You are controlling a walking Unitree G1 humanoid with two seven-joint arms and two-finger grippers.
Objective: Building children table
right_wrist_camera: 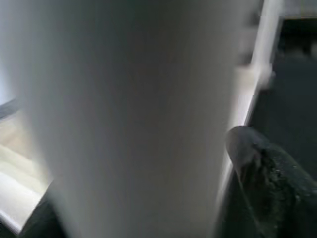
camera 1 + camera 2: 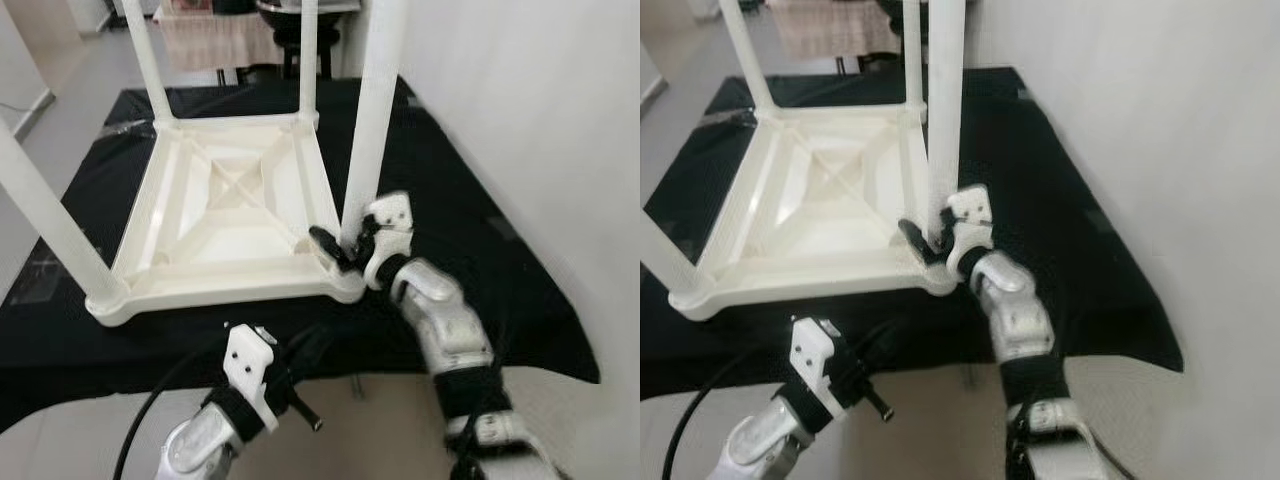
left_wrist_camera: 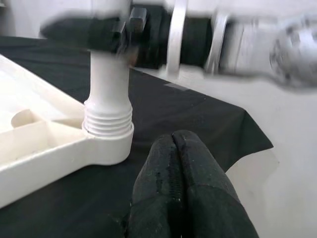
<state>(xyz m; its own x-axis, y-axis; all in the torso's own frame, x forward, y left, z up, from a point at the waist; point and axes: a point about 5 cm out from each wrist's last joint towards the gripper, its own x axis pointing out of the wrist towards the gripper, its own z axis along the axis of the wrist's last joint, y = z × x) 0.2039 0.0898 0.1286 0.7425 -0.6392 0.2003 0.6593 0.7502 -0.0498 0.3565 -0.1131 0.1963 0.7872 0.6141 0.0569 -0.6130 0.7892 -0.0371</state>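
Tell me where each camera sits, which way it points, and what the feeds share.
Left eye view: on the head, looking down at the upturned white table on the black cloth; both arms show.
Right eye view: the head's other eye, same scene.
Left wrist view: along the left gripper, fingers together, facing the threaded leg at the table's corner.
Right wrist view: against that leg, one finger beside it.
Shared: the right gripper clamping the leg.
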